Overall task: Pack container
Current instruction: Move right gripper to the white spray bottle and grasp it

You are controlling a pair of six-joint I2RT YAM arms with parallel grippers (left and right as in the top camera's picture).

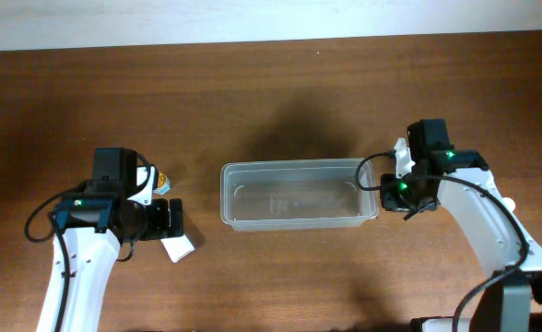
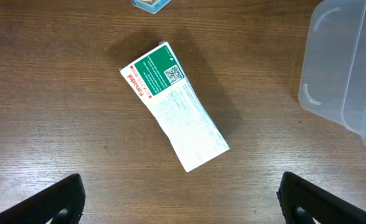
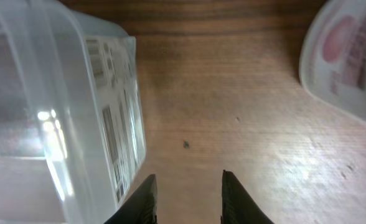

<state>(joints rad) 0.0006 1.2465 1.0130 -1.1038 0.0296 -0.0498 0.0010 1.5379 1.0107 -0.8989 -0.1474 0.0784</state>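
The clear plastic container (image 1: 299,194) stands empty at the table's middle. It also shows in the left wrist view (image 2: 345,68) and the right wrist view (image 3: 58,93). A white box with a green label (image 2: 173,106) lies flat on the table, partly under my left gripper in the overhead view (image 1: 179,247). My left gripper (image 2: 180,202) (image 1: 171,219) hovers above the box, wide open and empty. My right gripper (image 3: 188,199) (image 1: 388,194) is mostly closed and empty, just beside the container's right end.
A small bottle (image 1: 160,179) stands just behind the left gripper; its top shows at the left wrist view's upper edge (image 2: 150,4). A white jar with a pink label (image 3: 348,56) lies on the table ahead of the right gripper.
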